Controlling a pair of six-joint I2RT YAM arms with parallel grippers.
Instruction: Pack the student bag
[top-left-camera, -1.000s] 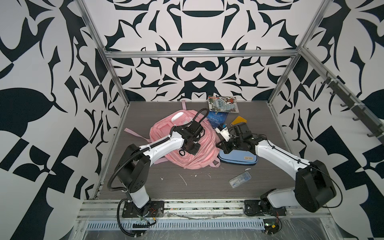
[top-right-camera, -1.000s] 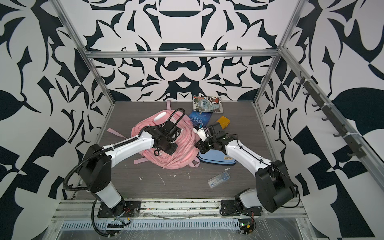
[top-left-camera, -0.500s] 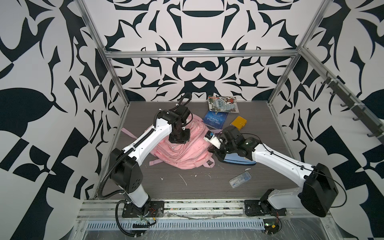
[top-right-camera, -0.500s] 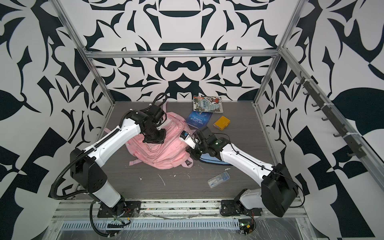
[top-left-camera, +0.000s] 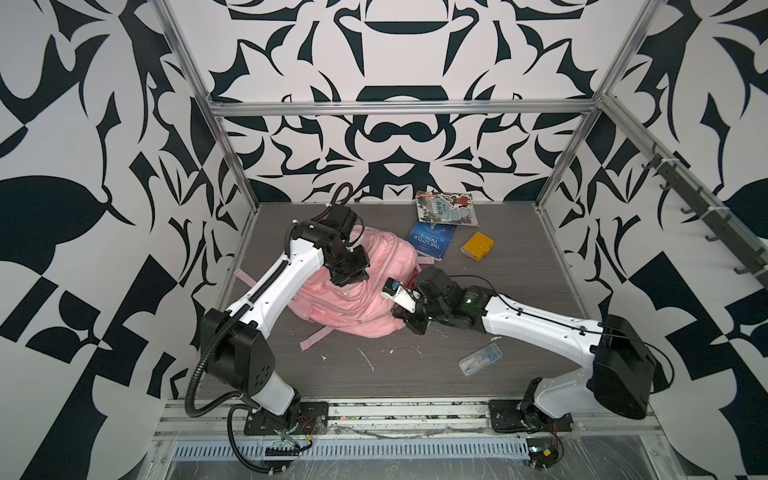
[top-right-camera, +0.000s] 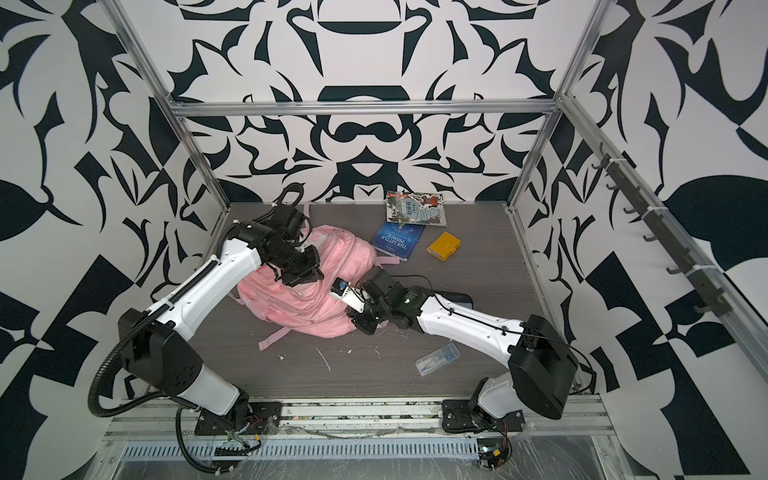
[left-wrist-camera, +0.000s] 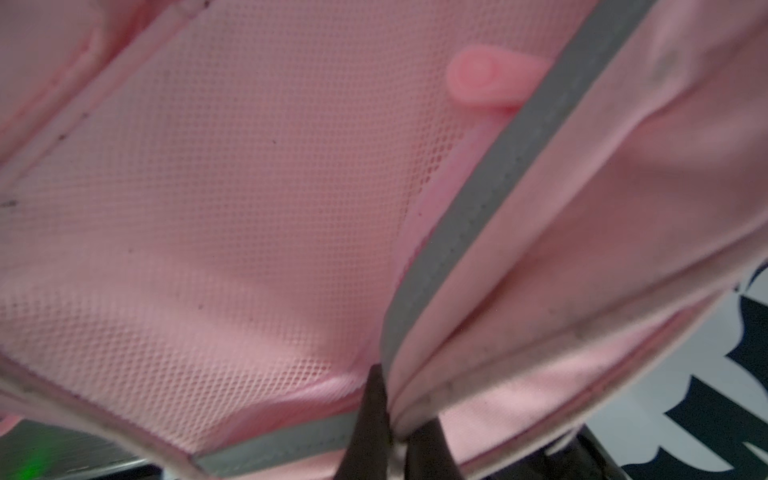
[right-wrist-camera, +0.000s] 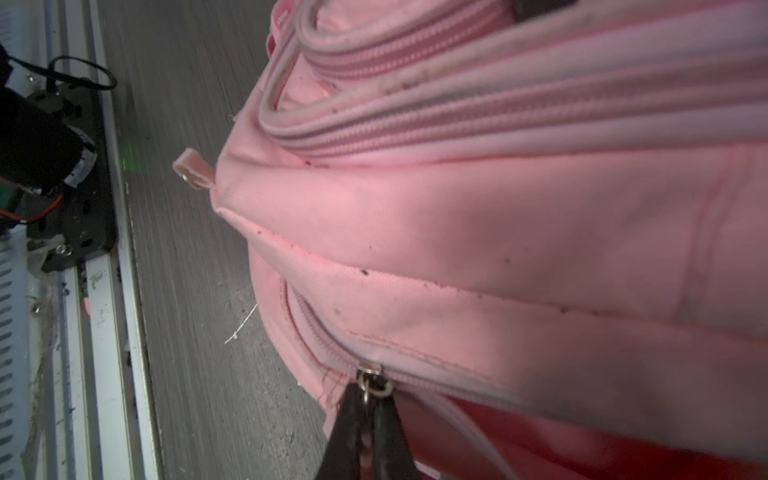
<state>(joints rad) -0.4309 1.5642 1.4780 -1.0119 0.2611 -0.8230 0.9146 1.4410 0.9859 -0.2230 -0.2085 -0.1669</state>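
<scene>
The student bag, a large pink backpack, lies on the dark floor left of centre in both top views. My left gripper sits on its upper side. In the left wrist view that gripper is shut on a piped seam beside a grey reflective strip and a mesh pocket. My right gripper is at the bag's right end. In the right wrist view it is shut on a metal zip pull of a partly opened zip.
A blue book, a picture book and a yellow case lie at the back right. A clear plastic box lies at the front right. A dark pencil case peeks out behind the right arm. Metal frame posts edge the floor.
Both grippers have moved left with the bag. The left arm has swung toward the back left. The move left has gone on in the last half second.
</scene>
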